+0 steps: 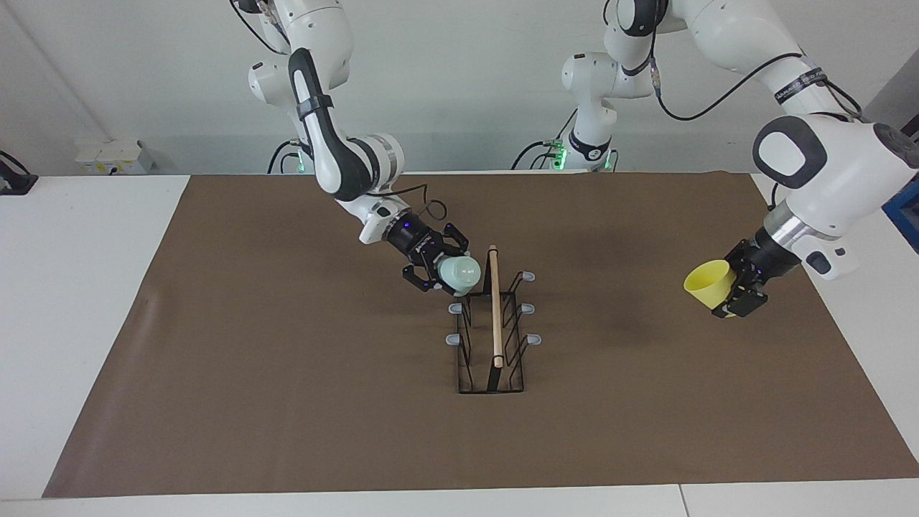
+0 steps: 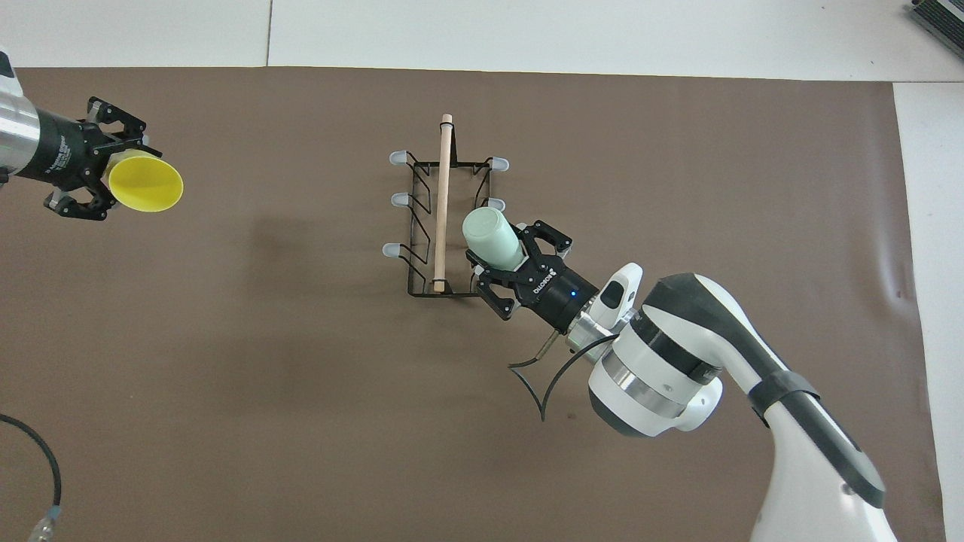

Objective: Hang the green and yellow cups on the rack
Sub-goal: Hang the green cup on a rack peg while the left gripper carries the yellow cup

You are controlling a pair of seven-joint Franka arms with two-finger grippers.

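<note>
A: Colours?
B: One cup (image 1: 460,273) pale mint green, the other cup (image 1: 707,283) bright yellow

A: And the rack (image 1: 492,332)?
B: Black wire, light wooden rod, grey prong tips, on a plain brown mat (image 1: 287,402) over a white table (image 1: 72,287)

L gripper (image 1: 726,294) & R gripper (image 1: 446,273) both raised, fingers clamped

So from my station I count two cups total: one green cup (image 1: 460,273) and one yellow cup (image 1: 708,283). One rack (image 1: 491,337) on the brown mat (image 1: 287,373), with a single wooden rod (image 1: 495,309) on top. Prongs: I can see five grey tips, three on one side and two on the other, the sixth is covered by the green cup. Two arms, two grippers, each with one cup
</note>
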